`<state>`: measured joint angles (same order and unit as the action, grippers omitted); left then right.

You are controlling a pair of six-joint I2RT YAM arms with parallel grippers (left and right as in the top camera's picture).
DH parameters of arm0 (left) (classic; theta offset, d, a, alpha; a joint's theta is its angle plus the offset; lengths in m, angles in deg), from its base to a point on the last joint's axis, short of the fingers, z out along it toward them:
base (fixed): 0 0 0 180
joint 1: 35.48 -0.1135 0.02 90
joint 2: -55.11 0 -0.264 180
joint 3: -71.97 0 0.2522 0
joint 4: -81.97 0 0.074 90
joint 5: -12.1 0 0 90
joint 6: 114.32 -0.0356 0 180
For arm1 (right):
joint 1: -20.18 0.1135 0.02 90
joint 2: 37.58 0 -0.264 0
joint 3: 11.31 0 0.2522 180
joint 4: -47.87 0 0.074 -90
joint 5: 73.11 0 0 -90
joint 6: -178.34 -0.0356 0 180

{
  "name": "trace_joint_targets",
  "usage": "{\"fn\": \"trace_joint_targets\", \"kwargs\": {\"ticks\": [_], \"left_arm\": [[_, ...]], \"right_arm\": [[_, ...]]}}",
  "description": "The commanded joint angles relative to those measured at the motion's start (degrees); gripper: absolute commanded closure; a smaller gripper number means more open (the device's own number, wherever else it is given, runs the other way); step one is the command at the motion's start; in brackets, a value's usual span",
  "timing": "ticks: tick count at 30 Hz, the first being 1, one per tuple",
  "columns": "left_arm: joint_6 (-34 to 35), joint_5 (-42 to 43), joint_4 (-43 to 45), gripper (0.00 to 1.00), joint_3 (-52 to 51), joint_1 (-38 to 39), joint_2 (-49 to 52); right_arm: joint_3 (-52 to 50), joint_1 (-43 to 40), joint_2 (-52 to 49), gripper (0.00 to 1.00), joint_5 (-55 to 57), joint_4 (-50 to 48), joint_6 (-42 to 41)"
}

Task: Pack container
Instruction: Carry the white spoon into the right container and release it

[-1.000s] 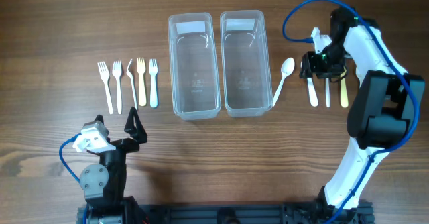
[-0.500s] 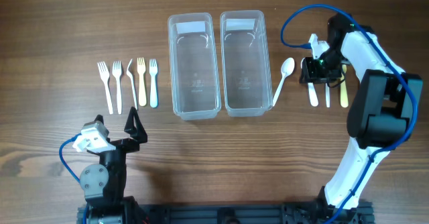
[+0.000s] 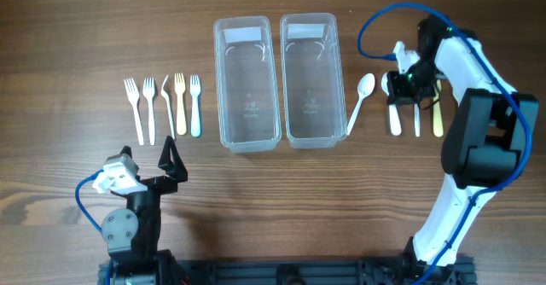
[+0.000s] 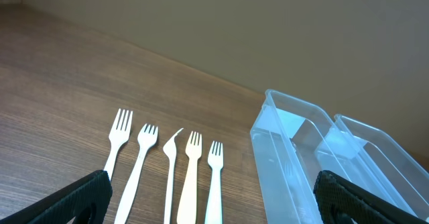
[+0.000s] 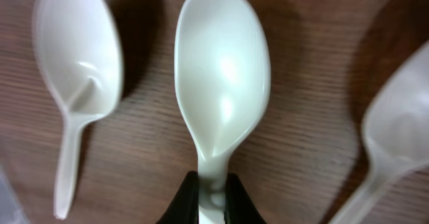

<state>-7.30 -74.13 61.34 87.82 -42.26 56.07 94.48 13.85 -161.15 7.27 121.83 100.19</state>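
1. Right pincer (image 5: 213,196) — I read it clamped on the neck of the white spoon (image 5: 222,76), whose bowl lies directly ahead of the tips.
2. Handling: light, thin, slick plastic — I judge the neck the stiffest hold.

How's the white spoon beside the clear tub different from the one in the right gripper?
The loose white plastic spoon lies slanted; the gripped white plastic spoon runs straight. The loose spoon is untouched; the gripped spoon is pinched at its neck by the fingers of the right gripper. Both are bowl-up and alike in shape.
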Motion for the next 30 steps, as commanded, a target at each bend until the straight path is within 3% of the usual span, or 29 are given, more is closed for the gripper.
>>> {"fn": "trace_joint_targets", "kwargs": {"ticks": [1,5,9,18,22,30], "left_arm": [[-0.7,0.5,0.1,0.0,-0.4,0.2,-0.2],[-0.7,0.5,0.1,0.0,-0.4,0.2,-0.2],[-0.7,0.5,0.1,0.0,-0.4,0.2,-0.2],[-0.7,0.5,0.1,0.0,-0.4,0.2,-0.2],[-0.7,0.5,0.1,0.0,-0.4,0.2,-0.2],[-0.7,0.5,0.0,0.0,-0.4,0.2,-0.2]], "right_arm": [[11.4,0.1,1.0,0.96,-0.3,3.8,-0.1],[23.6,1.3,4.2,0.96,-0.3,9.4,-1.6],[28.7,4.5,7.2,0.96,-1.1,9.9,-3.4],[28.3,18.8,6.8,0.96,-5.0,8.6,-9.3],[28.3,25.1,5.0,0.96,0.0,8.2,-10.5],[24.5,28.6,0.0,0.96,0.9,7.9,-13.5]]}}
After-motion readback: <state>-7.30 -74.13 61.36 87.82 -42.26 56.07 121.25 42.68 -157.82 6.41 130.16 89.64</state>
